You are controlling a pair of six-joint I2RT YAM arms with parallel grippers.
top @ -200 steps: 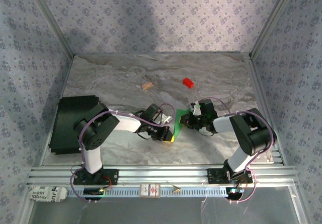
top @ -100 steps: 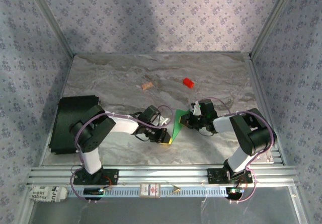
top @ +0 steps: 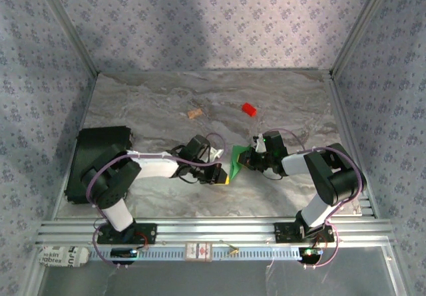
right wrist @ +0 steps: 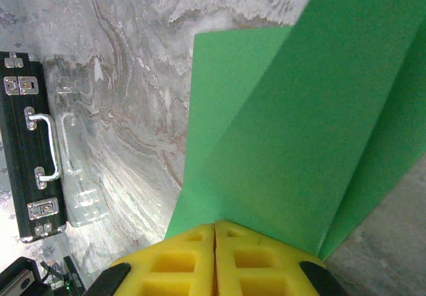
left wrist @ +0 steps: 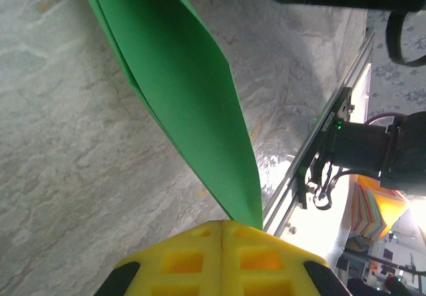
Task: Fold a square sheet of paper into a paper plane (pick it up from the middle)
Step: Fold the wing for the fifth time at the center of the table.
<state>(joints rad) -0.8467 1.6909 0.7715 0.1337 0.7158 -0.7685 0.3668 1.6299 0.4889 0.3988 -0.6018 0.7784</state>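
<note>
The square sheet of paper (top: 234, 160) is bright green, folded over and bowed, and hangs just above the table's middle between both grippers. My left gripper (top: 227, 177) is shut at its lower end. In the left wrist view the paper (left wrist: 180, 90) narrows to a point that ends at my shut yellow fingertips (left wrist: 223, 224). My right gripper (top: 250, 157) is shut on the upper right end. In the right wrist view the paper (right wrist: 299, 123) fans out from behind the shut fingertips (right wrist: 214, 226), with one flap lying flat and a creased layer raised.
A small red block (top: 249, 109) and a tan cork-like piece (top: 194, 114) lie farther back on the marble table. A black case (top: 96, 163) sits at the left, also in the right wrist view (right wrist: 33, 149). The metal rail (top: 213, 229) runs along the near edge.
The left arm has risen a little and its wrist has turned. The green paper has drawn in from a flat triangle to a narrower, bowed fold. The right arm has not moved.
</note>
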